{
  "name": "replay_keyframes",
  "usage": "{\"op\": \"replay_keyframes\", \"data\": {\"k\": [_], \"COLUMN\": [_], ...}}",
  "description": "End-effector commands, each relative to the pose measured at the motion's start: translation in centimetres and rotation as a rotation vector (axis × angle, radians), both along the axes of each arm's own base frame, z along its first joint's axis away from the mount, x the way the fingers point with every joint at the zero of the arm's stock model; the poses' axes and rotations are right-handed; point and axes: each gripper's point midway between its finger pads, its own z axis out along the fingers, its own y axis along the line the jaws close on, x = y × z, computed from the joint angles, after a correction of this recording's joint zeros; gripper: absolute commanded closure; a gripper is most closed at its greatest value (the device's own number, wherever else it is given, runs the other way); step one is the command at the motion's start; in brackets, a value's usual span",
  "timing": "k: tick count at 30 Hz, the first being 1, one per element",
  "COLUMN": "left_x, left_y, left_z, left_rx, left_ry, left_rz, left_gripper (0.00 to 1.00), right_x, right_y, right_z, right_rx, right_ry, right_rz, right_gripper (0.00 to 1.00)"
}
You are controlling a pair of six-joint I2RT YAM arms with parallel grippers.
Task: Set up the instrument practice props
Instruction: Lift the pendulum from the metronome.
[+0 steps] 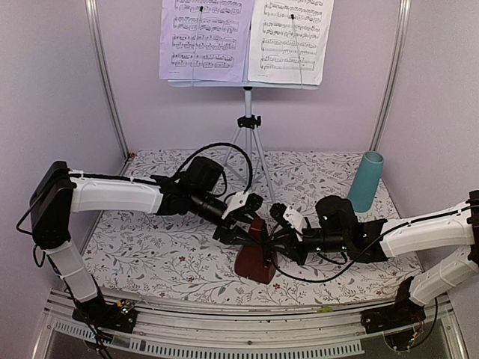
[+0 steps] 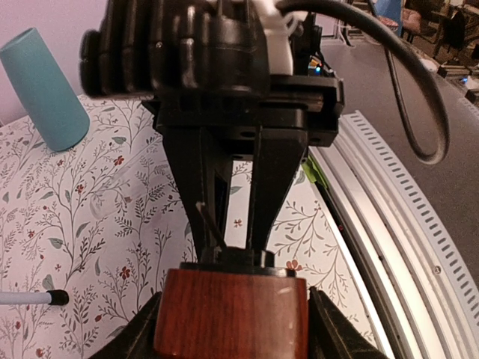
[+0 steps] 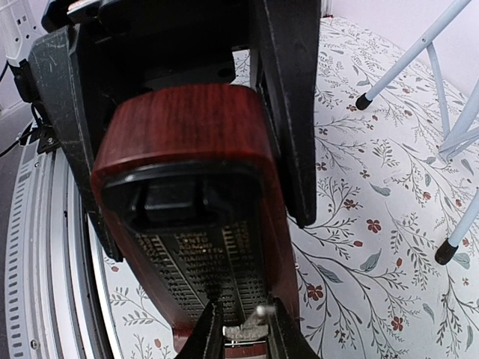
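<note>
The dark-red-brown pyramid metronome [image 1: 254, 262] stands near the table's front middle. My left gripper [image 1: 251, 224] reaches in from the left and is shut on the metronome's upper body [image 2: 232, 314], one finger against each side. My right gripper [image 3: 247, 336] comes in from the right at the metronome's open face [image 3: 202, 262]. Its fingertips are closed against both sides of the silver pendulum weight [image 3: 253, 329]. At the back stands the pale-blue music stand [image 1: 248, 112] on silver tripod legs, with two sheet-music pages [image 1: 202, 37] on its desk.
A teal cup [image 1: 365, 182] stands upright at the back right of the flowered cloth [image 1: 150, 254]. The tripod legs [image 3: 419, 45] spread across the cloth just behind the metronome. A metal rail [image 1: 247, 329] runs along the near table edge.
</note>
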Motion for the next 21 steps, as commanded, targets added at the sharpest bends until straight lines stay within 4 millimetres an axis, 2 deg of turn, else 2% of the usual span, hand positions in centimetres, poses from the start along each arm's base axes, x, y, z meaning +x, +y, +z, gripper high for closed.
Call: {"op": "replay_keyframes", "data": {"k": [1,3,9,11,21], "left_x": [-0.7,-0.6,-0.6,-0.6,-0.9], "left_y": [0.9,0.9,0.8,0.8,1.0], "left_z": [-4.5,-4.5,-4.7,-4.7,-5.4], "left_rx": [0.137,0.137,0.140,0.139,0.158], "left_ry": [0.074,0.074,0.079,0.079,0.099], "left_rz": [0.018,0.019,0.017,0.015,0.006], "left_gripper": [1.00,1.00,1.00,1.00,1.00], "right_x": [0.3,0.2,0.1,0.1,0.2], "right_y": [1.1,1.1,0.9,0.8,0.8], "right_z": [2.9,2.8,2.6,2.6,4.4], "right_rx": [0.064,0.061,0.053,0.050,0.061], "right_ry": [-0.042,-0.041,-0.040,-0.041,-0.073], "right_rz": [0.007,0.009,0.007,0.003,0.008], "right_gripper": [0.80,0.84,0.85,0.89,0.91]}}
